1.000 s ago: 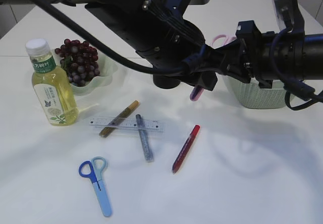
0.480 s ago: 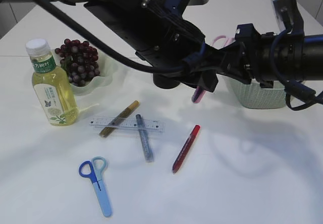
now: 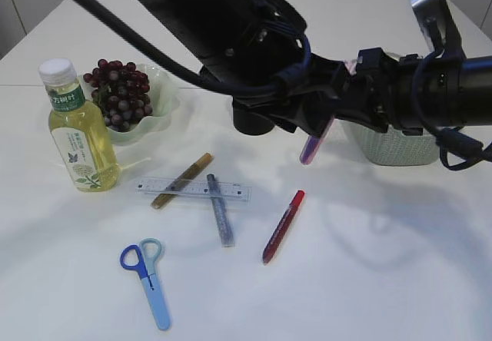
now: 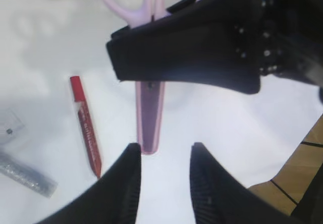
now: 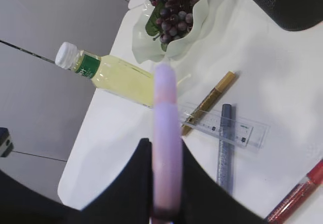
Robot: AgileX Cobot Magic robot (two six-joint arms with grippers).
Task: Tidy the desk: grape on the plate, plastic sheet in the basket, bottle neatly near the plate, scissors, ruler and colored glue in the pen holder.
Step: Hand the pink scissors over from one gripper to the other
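My right gripper [image 5: 166,151] is shut on pink scissors [image 3: 314,146], which hang blade-down above the table beside the basket [image 3: 388,147]. My left gripper [image 4: 165,152] is open and empty, its left finger just under the blade tip [image 4: 148,133]. The black pen holder [image 3: 252,118] is mostly hidden behind the left arm. Grapes [image 3: 119,95] lie on the pale green plate [image 3: 163,104], with the bottle [image 3: 78,137] next to it. On the table lie the ruler [image 3: 192,190], gold glue [image 3: 182,180], glitter glue [image 3: 221,210], red glue [image 3: 283,226] and blue scissors [image 3: 146,279]. The plastic sheet is out of view.
Both arms crowd the middle back of the table above the pen holder and basket. White table [image 3: 384,264] lies bare at the front right. The table's left edge [image 5: 75,148] shows in the right wrist view.
The right gripper has carried the pink scissors a little to the right and down. The left gripper has stayed almost in place alongside it. Items on the table have not moved.
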